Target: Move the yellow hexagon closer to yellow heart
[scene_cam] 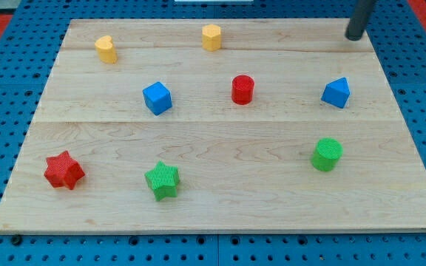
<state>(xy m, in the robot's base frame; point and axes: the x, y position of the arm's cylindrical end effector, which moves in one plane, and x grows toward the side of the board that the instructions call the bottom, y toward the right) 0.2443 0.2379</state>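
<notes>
The yellow hexagon [211,37] stands near the view's top, a little left of centre. The yellow heart [106,49] stands at the top left, well apart from the hexagon. My tip [354,36] is at the top right of the wooden board [220,199], far to the right of the hexagon and touching no block.
A blue cube [157,97], a red cylinder [242,89] and a blue block [336,93] stand across the middle. A red star [63,171], a green star [162,181] and a green cylinder [326,154] stand nearer the view's bottom. Blue pegboard surrounds the board.
</notes>
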